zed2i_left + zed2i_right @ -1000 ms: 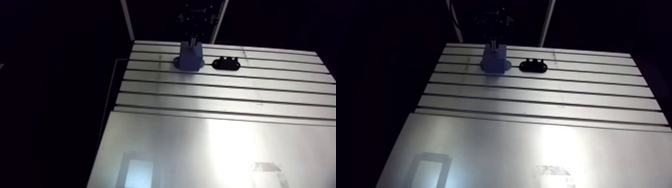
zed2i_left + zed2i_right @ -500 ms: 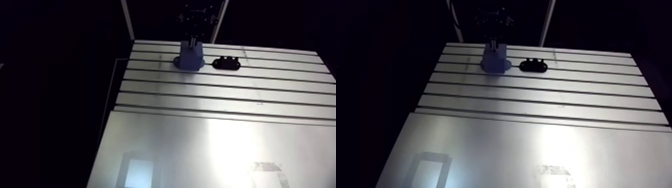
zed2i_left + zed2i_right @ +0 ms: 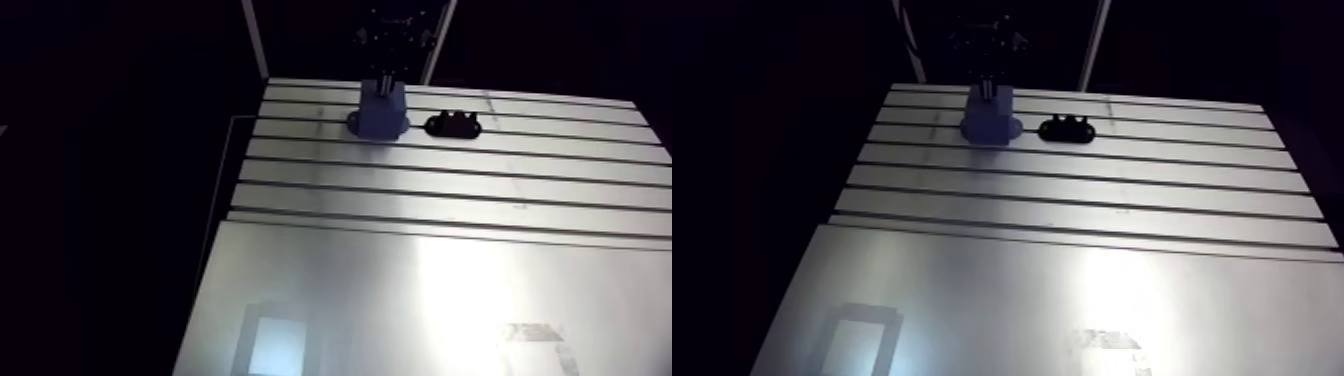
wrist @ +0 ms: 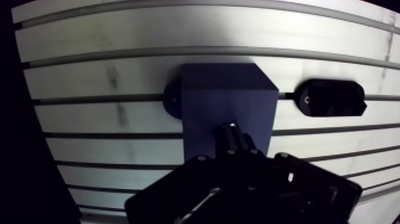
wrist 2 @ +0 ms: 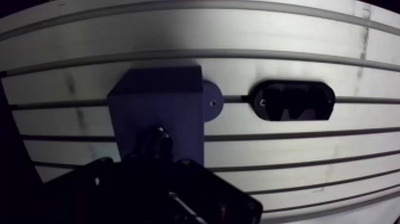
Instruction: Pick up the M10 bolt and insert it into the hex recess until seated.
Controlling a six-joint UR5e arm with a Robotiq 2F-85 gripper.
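The dark pincer (image 4: 237, 154) comes first in the wrist view. It is narrow, and it seems to be holding the M10 bolt (image 4: 231, 134) between its tips, though this part is very dark. The bolt is a short shiny grey stick that pokes out ahead of the pincer.

Right under the bolt is a blue block (image 4: 226, 98). The bolt's end is over the block's flat top, near the middle. The hex recess is hidden, so nobody can tell if the bolt is in it. In the arm view the bolt stands straight up between the pincer and the block's top.

The block stands upright on the worktop (image 4: 113, 113). It has a round blue foot (image 5: 212, 102) that sticks out at the side, with a small hole in it.

A bit further on, beside the block, lies a black oval piece (image 4: 331, 99). It is near the block but does not touch it. It lies flat over one of the grooves and has bumps standing up from its middle.

The worktop is shiny grey metal with long straight grooves running side by side. More grooves go on past the block and the black piece. In the arm view, the end of the worktop farthest from the pincer is a smooth plate (image 3: 400, 300).
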